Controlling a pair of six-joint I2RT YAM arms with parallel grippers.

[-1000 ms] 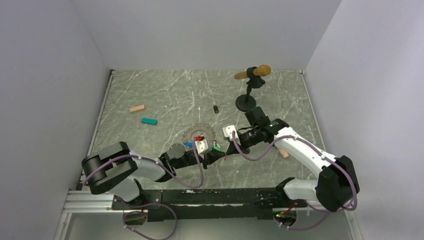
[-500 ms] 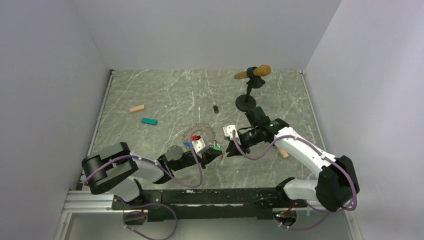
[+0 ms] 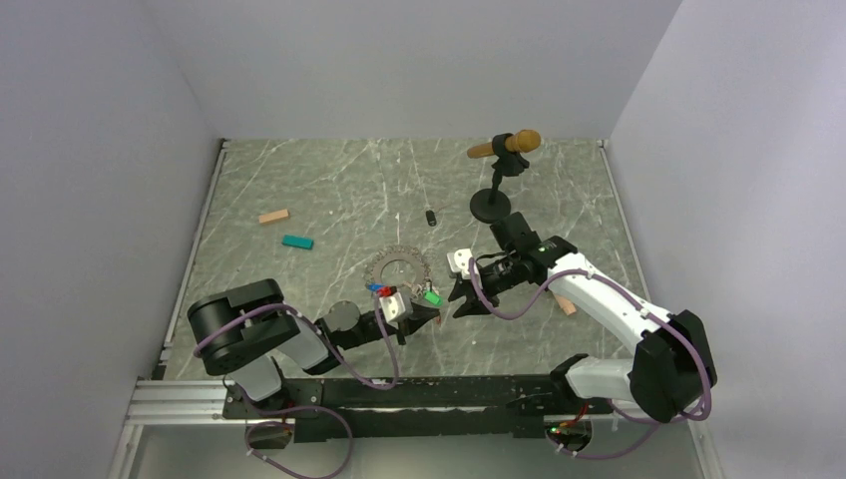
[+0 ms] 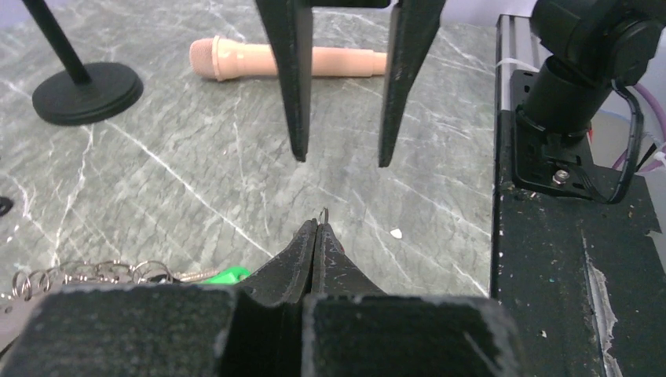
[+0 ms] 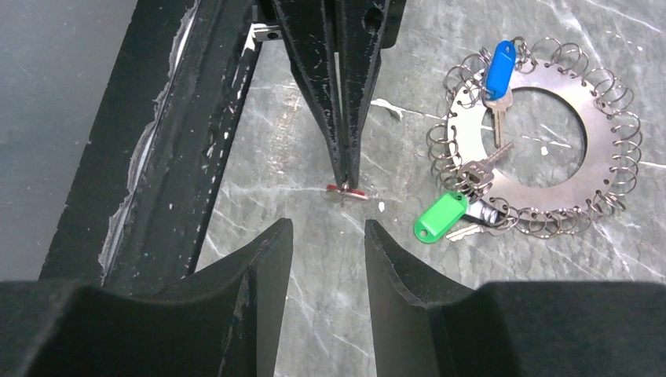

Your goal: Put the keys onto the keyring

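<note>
Tip-to-tip setup near the front edge of the desk (image 3: 329, 190). The left tool (image 4: 316, 229) is clenched tight, pinching the red key (image 5: 346, 191) edge-on at its tips; touching the desk or not, cannot tell. Only the right wrist view shows the red clearly. The left wrist view gives just a thin metal bit poking past the tips.

The right tool (image 5: 326, 226) is released, jaws apart with nothing between them. It faces the left tool, near but apart.

The keyring (image 5: 609, 165) lies flat on the desk just beside both tools, a metal plate rimmed with small wire loops. The blue key (image 5: 497, 67) lies across its rim and the green key (image 5: 440, 216) is at the rim nearest the tools. Threaded on or not, cannot tell. In the top view the wrists crowd the keyring's near rim.

Around:
- pink microphone (image 4: 283, 59) lying on the desk behind the right tool, clear in the left wrist view, mostly hidden by the right arm from the top
- mic stand (image 3: 489, 207) further back, carrying a second microphone (image 3: 514, 143)
- teal block (image 3: 296, 241), tan block (image 3: 273, 216) and small dark object (image 3: 430, 217), all well apart
- black rail (image 4: 565, 259) along the near edge
</note>
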